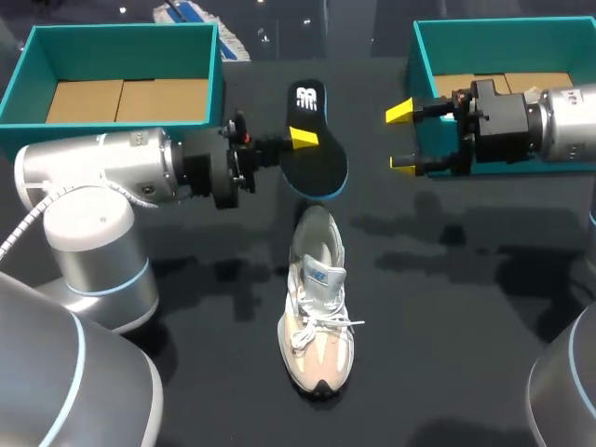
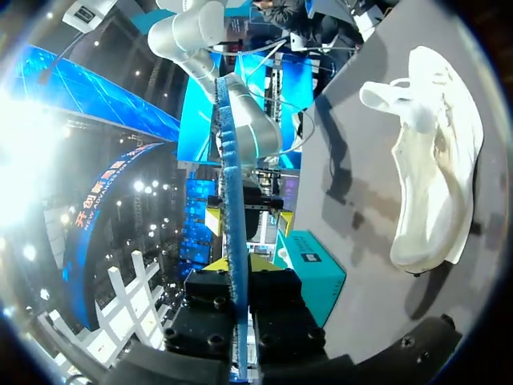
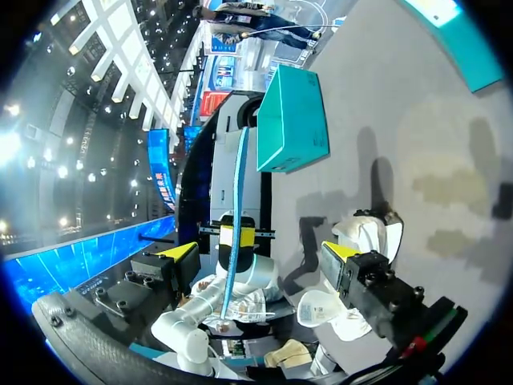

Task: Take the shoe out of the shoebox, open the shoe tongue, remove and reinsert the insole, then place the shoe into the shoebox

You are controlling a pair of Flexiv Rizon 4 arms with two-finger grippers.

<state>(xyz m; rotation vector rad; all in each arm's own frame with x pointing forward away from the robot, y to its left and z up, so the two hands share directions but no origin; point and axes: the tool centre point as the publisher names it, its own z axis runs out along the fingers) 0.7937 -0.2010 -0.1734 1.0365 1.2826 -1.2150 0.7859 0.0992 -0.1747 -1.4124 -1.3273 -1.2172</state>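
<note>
The left gripper point(image 1: 300, 140) is closed narrowly on the insole point(image 1: 321, 168), which is pinched flat between its jaws, edge-on in the left wrist view. The right gripper point(image 1: 402, 140) is spread wide with nothing in it, in front of the right shoebox point(image 1: 494, 33). The shoe point(image 1: 317, 317) is seen lying on the table point(image 1: 466, 307), just beyond the insole's end. The insole is judged light, thin and bendy, and is best gripped near the heel. The shoe, soft-walled, is best steadied at its collar.
</note>
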